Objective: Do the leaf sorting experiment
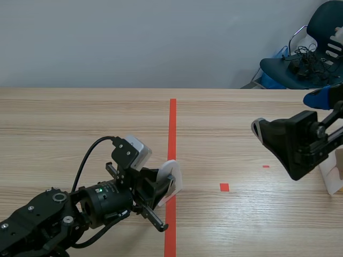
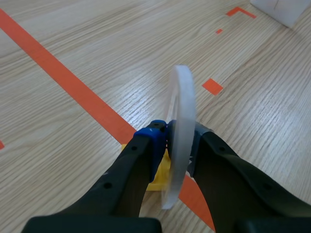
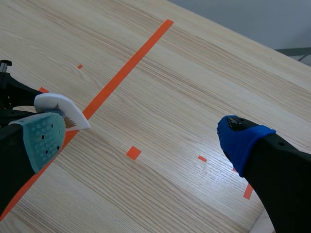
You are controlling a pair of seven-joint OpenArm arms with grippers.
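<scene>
**Disc held on edge over the centre line.** The left gripper [image 1: 162,188] pinches a white disc [image 1: 174,178] upright, low over the red tape line [image 1: 172,120] at the table's [image 1: 75,118] near side. From the left wrist, the disc [image 2: 182,104] stands edge-on between the two fingers. It is clamped near its middle, and its rim is free above and below the pads. A small yellow piece [image 2: 158,177], possibly a leaf, shows just beneath the fingers; whether it touches the disc cannot be told. The right gripper [image 1: 289,115] hangs raised at the table's right side, fingers spread wide and holding nothing. It is well apart from the disc and near a white box [image 1: 333,179].

The grip looks like the weak point. A thin, smooth disc caught on a narrow patch may pivot between the pads or slide out if the arm swings or tilts. If it is set down as it stands, its edge would land first, and it could roll or skid off along the tape. Pressing lower risks jamming the disc against the table. Should a handover be intended, the right fingers would have to close squarely on the free rim; an off-centre bite could twist the disc loose. The right arm could also nudge the box when it moves.
</scene>
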